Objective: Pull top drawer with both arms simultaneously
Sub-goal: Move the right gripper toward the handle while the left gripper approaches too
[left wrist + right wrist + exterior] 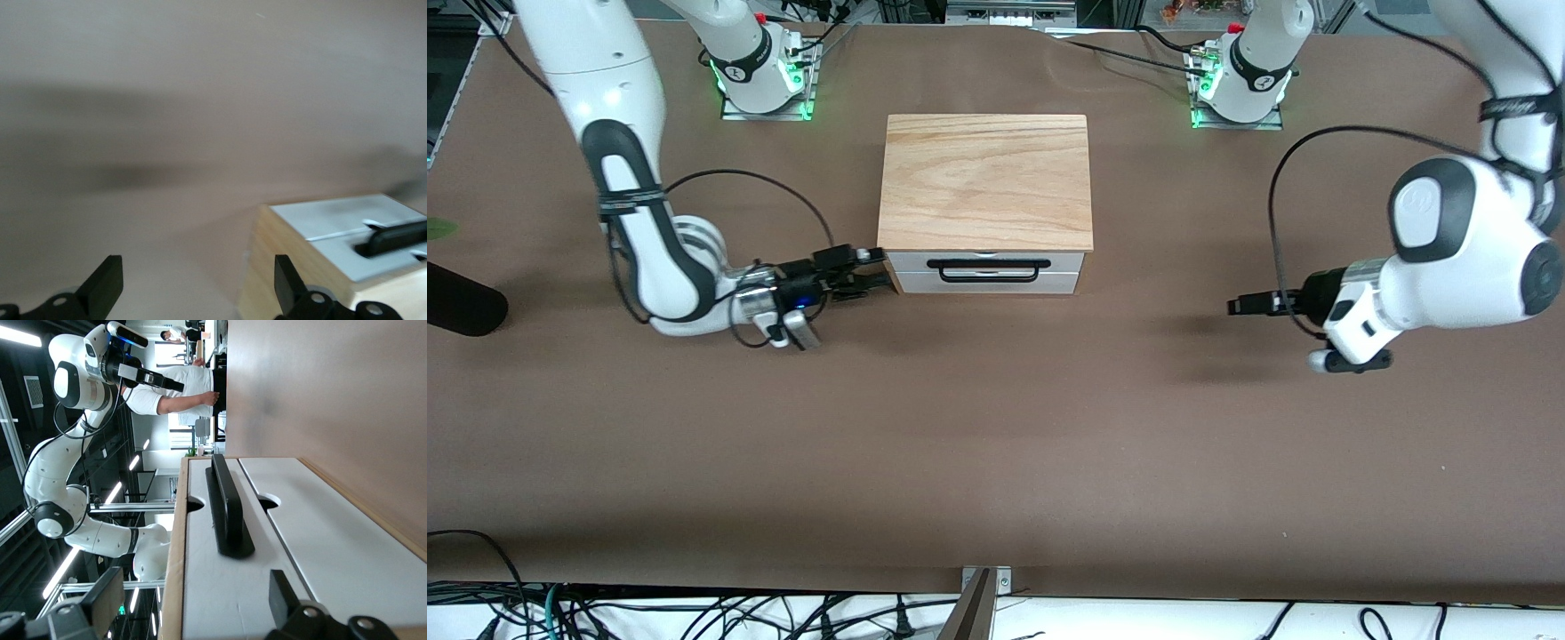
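The cabinet (985, 178) stands mid-table with its light wood-grain top. The top drawer (989, 260) is shut, its white front carrying a long black handle (989, 269). My right gripper (876, 269) is open at the cabinet's front corner toward the right arm's end. In the right wrist view (193, 587) its fingers straddle the end of the top drawer's panel (200, 587), short of the handle (227, 507). My left gripper (1234, 306) is open, over bare table toward the left arm's end, well apart from the cabinet. The left wrist view (195, 267) shows the drawer front (347, 257) and handle (393, 239) ahead.
A lower white panel (989, 284) sits under the top drawer. A dark object (463, 307) lies at the table's edge at the right arm's end. A metal bracket (980, 596) sticks up at the table edge nearest the front camera.
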### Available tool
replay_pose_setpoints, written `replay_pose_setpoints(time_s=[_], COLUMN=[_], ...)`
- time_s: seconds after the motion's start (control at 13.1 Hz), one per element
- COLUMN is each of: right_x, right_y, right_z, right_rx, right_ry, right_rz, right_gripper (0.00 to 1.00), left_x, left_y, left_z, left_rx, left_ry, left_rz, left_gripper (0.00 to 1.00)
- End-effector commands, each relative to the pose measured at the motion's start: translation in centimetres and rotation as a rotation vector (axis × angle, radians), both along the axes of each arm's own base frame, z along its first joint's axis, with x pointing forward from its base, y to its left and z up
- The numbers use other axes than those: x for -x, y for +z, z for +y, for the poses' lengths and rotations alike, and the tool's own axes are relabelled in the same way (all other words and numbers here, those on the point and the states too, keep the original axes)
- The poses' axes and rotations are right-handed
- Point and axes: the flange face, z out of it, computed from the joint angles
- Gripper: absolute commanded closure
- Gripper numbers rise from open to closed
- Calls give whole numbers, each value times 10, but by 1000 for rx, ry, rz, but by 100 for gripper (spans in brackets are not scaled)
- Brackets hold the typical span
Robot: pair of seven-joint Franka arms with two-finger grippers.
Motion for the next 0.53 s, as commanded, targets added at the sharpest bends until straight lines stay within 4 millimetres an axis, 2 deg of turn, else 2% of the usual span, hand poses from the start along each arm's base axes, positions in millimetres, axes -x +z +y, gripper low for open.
replay_pose_setpoints(time_s=[0.0,0.15,0.38,0.46], right_x=[19,30,30,29], right_y=[-6,-16,-21,-22], right_z=[14,30,42,44], right_rx=[-8,-29,-17,-29], right_ry=[-57,-97,-131,-150], right_rz=[22,60,64,71], right_gripper=[5,13,23,24], left_x=[9,16,20,20], left_y=[-35,-68,-122,-131], left_z=[-11,-14,-19,-21], left_rx=[201,344,529,579], left_ry=[-9,-19,-56,-55], left_rz=[-20,-38,-122,-152], left_gripper=[0,0,0,0])
